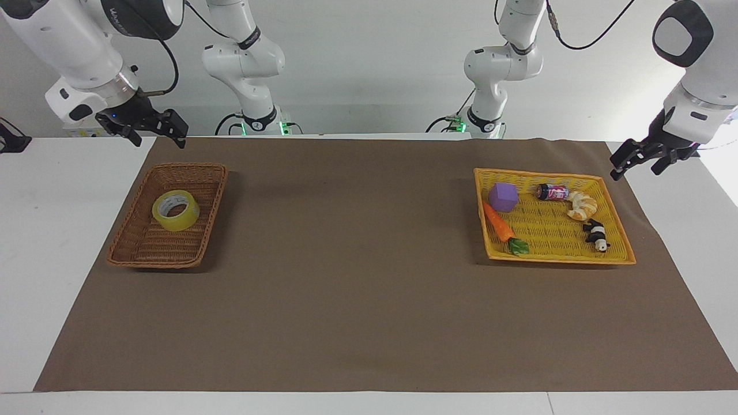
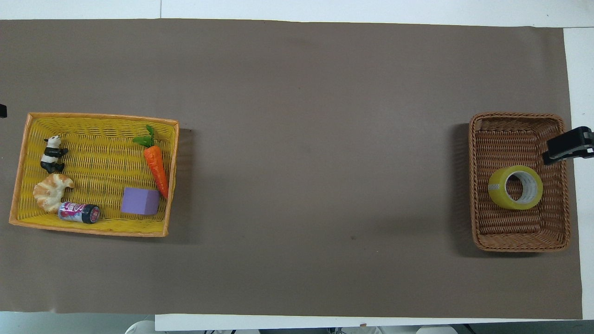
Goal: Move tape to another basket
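Observation:
The tape (image 1: 176,210) is a yellow roll with a white core. It lies in the dark-brown wicker basket (image 1: 135,253) at the right arm's end of the table, and it shows there in the overhead view too (image 2: 515,187). My right gripper (image 1: 159,140) is open and empty, raised in the air over the table edge beside the basket's outer side rim. One of its fingers (image 2: 566,146) shows over the basket's side rim (image 2: 473,185). My left gripper (image 1: 635,172) is open and empty, and waits raised beside the yellow tray's corner.
A bright yellow woven tray (image 1: 620,239) at the left arm's end holds a purple cube (image 1: 503,196), a carrot (image 1: 499,222), a small can (image 1: 552,192), a croissant (image 1: 582,206) and a panda figure (image 1: 596,234). A brown mat (image 1: 357,288) covers the table between the two baskets.

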Tool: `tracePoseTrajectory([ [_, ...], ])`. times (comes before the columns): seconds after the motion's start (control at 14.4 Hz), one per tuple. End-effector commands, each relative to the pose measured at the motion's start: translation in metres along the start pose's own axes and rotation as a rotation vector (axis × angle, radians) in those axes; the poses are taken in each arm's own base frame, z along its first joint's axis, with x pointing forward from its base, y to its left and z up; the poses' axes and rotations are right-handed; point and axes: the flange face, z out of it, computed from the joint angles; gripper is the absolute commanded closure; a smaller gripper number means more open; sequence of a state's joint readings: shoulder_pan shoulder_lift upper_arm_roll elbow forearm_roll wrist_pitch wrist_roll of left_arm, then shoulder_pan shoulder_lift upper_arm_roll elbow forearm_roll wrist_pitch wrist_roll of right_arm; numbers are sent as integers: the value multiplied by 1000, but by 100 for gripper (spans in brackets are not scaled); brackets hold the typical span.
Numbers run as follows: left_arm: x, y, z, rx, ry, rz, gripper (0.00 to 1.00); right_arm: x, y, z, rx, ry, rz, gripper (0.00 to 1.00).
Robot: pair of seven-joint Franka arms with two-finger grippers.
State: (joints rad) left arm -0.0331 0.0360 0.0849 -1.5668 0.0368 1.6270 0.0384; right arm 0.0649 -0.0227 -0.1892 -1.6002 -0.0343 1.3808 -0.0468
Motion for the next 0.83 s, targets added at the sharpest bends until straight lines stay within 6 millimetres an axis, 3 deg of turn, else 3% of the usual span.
tracePoseTrajectory([
  [0.0, -4, -1, -1, -3, -10, 10, 0, 5, 14, -8, 2, 12, 40, 0],
  [0.42, -4, -1, -1, -3, -10, 10, 0, -1, 32, -4, 15, 10, 68, 0],
  [0.76, -4, -1, 0, -3, -12, 10, 0, 2, 33, -8, 2, 43, 74, 0],
])
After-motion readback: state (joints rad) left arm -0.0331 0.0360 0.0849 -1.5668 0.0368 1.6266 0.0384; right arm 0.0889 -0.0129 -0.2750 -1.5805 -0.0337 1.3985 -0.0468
